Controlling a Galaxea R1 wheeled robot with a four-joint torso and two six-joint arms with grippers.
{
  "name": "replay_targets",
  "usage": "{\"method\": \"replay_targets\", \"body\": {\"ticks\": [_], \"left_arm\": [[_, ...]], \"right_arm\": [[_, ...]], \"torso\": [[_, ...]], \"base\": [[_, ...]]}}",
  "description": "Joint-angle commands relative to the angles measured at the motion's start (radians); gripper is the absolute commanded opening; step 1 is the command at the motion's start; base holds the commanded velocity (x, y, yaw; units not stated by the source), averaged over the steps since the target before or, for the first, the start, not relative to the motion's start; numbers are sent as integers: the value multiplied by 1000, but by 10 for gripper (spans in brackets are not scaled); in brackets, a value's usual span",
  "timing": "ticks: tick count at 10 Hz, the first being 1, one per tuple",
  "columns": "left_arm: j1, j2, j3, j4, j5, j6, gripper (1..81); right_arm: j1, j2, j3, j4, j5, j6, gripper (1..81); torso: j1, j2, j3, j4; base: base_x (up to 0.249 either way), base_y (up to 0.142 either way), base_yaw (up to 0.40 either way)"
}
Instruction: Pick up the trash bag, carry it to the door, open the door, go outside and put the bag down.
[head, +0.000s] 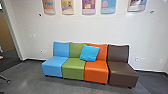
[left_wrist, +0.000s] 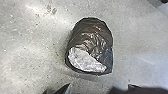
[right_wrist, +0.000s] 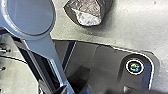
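Well, the trash bag (left_wrist: 92, 40) lay on the floor (left_wrist: 30, 65) — likely pick-up time, so reach down and grab. Were the jaws wide or narrow? I couldn't tell.

In head view, looks forward and down from high, well back from seats (head: 73, 68). Behind left gripper (left_wrist: 99, 85) and right gripper (right_wrist: 96, 87), faces down, nearer, at floor (left_wrist: 30, 52); shares trash bag (left_wrist: 93, 41) ahead of both.

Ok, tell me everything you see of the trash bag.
The trash bag is a dark, shiny, wrinkled bundle, plastic by its look, rounded at one end, with a crinkled whitish patch at the other. It looks filled and rests on the grey floor; I see nothing else touching it. Whether it's tied, I can't tell.
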Motion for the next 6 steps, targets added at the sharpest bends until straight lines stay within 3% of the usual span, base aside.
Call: {"method": "replay_targets", "body": {"ticks": [1,4,6], "left_arm": [[-100,-12,4,-17,56,0,811],[-100,-17,3,-19,56,0,811],[-100,-10,4,-20,54,0,811]], "right_arm": [[46,-50,20,13,-56,-1,811],[55,-97,73,18,-50,2,811],[95,-192,167,41,-50,9,811]], "torso": [[63,-97,-65,0],[120,-190,-157,0],[165,-261,-131,0]], "base": [[0,0,0],[0,0,0],[0,0,0]]}}
